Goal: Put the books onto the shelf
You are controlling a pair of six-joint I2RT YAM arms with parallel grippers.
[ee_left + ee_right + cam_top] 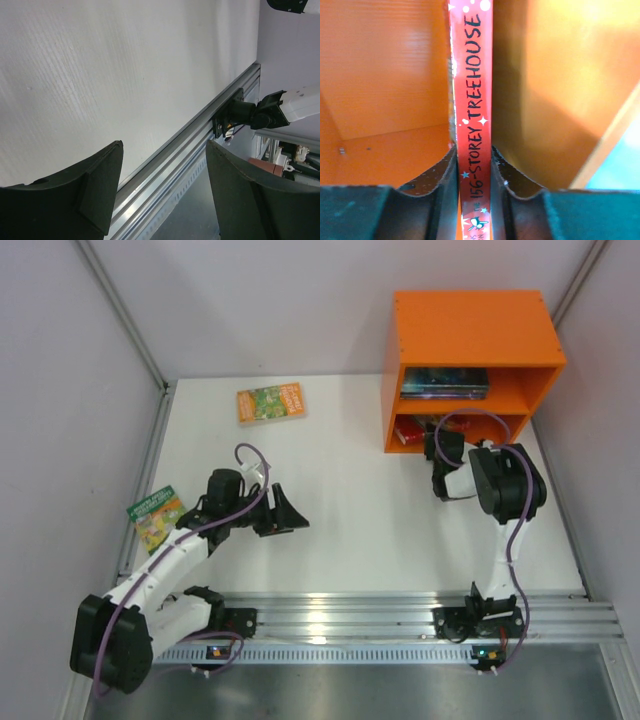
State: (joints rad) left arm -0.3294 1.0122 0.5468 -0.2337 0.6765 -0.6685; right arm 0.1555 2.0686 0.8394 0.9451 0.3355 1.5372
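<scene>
The shelf (470, 330) was placed at the far right of the table (360, 530), with its open side turned to the near edge. The right gripper (443, 445) was reached into the mouth of the lower compartment, and its jaws were clenched on the red book (472, 125). In the right wrist view the book was seen standing on its edge with the spine toward the camera, and a finger was pressed against each cover. Orange walls of the compartment were seen on both sides of it. In the upper compartment a flat stack of books (445, 383) was laid; a dark cover and a pale teal one could be made out, but their number could not be told with certainty. The orange-green book (270, 402) was lying flat on the far part of the table, well apart from the shelf and to its left. The green book (157, 517) was lying at the left edge of the table, just beside the left arm. The left gripper (285, 512) was held above the bare middle of the table, pointed to the right, with its jaws released and wide apart; nothing was seen between them. In the left wrist view the white table surface, the aluminium rail (200, 145) at the near edge and parts of the right arm were seen past the fingers.
</scene>
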